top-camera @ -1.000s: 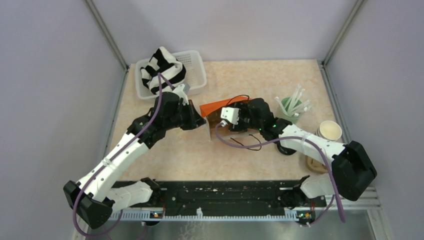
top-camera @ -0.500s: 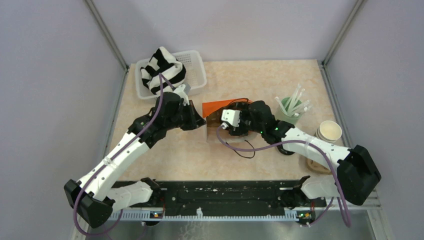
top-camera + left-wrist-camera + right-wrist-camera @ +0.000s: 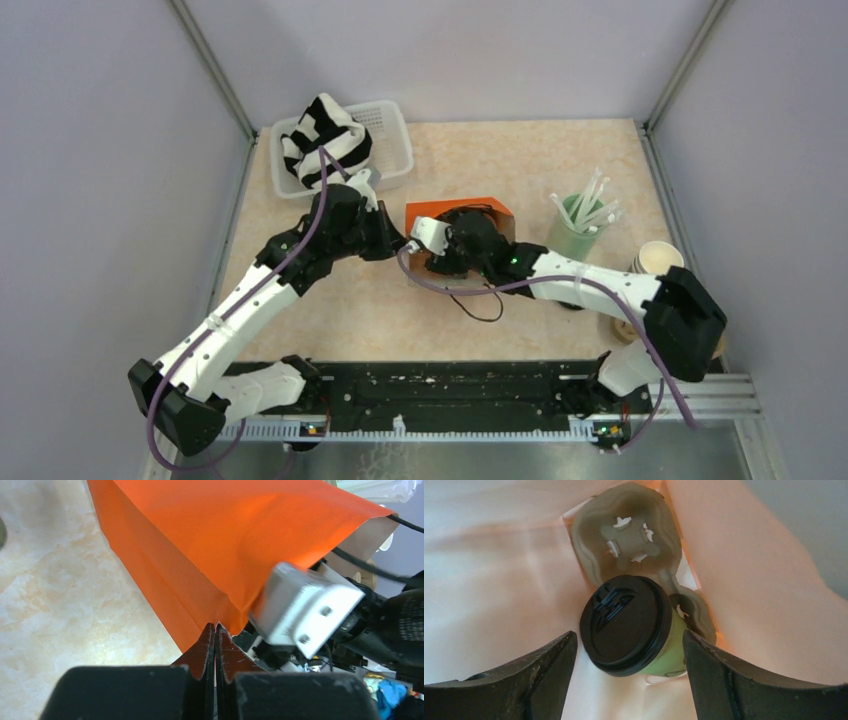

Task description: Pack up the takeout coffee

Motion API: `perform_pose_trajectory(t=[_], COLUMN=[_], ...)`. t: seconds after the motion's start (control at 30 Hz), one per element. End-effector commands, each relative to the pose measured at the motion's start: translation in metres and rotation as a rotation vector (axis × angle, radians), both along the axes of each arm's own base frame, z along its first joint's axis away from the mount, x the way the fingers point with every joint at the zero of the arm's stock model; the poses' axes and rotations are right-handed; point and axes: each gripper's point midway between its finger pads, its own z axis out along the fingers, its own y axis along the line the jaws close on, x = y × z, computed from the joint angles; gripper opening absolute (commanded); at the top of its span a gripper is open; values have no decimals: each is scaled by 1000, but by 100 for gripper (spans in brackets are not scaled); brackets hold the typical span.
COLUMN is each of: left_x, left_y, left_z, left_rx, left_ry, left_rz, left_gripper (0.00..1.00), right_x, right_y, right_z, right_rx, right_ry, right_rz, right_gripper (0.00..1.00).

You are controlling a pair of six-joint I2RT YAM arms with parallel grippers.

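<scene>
Matt orange paper bag; smooth black plastic lid; tray looks like rough pulp.

- The bag stands mid-table.
- The basket lies at the bag's 10 o'clock, with the cloth in it.
- The tumbler, at the bag's 3 o'clock, holds the straws; a stack of open cups stands beyond it, toward 4 o'clock.
- The left gripper meets the bag's edge at 9 o'clock.
- Inside the bag, the lidded cup sits at the carrier's 6 o'clock end; the right gripper straddles it, 1 finger at 9 o'clock, 1 at 3 o'clock.
</scene>
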Motion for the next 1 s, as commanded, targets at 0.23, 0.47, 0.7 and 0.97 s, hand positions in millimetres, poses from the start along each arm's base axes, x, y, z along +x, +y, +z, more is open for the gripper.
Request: perform_pose_trajectory(t=[0.23,0.47,0.7,0.97], left_x=[2,4,4,6], left_y=[-2,-1,2,4], left_z=[13,12,9,11], left_rx=[-13,-14,-5,1], left_ry=[-35,-26,-19,-26], left_rz=[-11,8,26,39], left_gripper=[0,0,0,0], right_x=[36,33,24,18], right_y=[-8,-11,-9,-10], right_z=[6,10,26,38], right_rx=[-23,-14,61,119], right_ry=[-87,-95,-83,-67], right_rz=[-277,-272,-244,-250], right_gripper=[61,41,28,15])
